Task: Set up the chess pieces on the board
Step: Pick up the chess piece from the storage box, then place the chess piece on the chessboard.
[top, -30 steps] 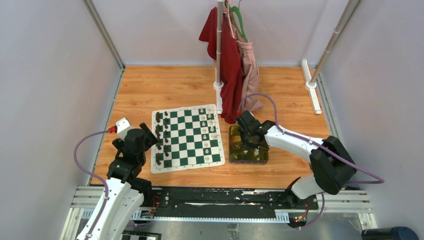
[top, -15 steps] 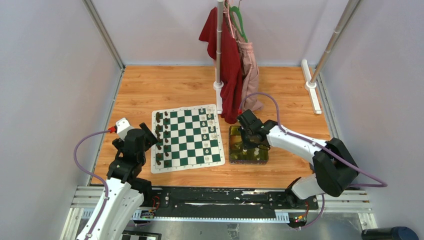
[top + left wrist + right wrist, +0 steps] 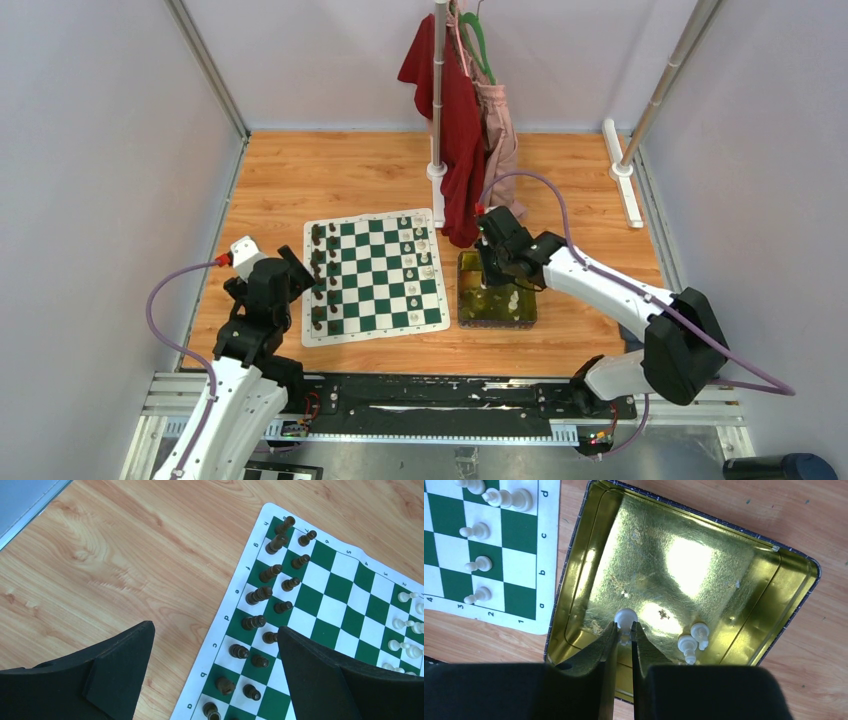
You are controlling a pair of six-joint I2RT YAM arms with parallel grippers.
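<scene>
The green-and-white board (image 3: pixel 375 262) lies at centre left. Cream-white chess pieces (image 3: pixel 420 250) stand along its right side, also in the right wrist view (image 3: pixel 479 530). Dark chessmen (image 3: pixel 260 595) fill its left side. My right gripper (image 3: pixel 624 630) is shut on a white piece (image 3: pixel 625 617) and holds it over the yellow-green tray (image 3: pixel 574 580). Two more white pieces (image 3: pixel 687 645) lie in the tray's near right corner. My left gripper (image 3: pixel 215 630) is open and empty above the board's left edge.
The tray (image 3: pixel 497 322) sits just right of the board. A clothes stand with red and pink garments (image 3: pixel 455 110) rises behind it, its pole base (image 3: pixel 436 170) near the board's far right corner. A white rail (image 3: pixel 625 185) lies at far right.
My right gripper has shifted a little toward the back and risen over the tray. The left arm has not moved.
</scene>
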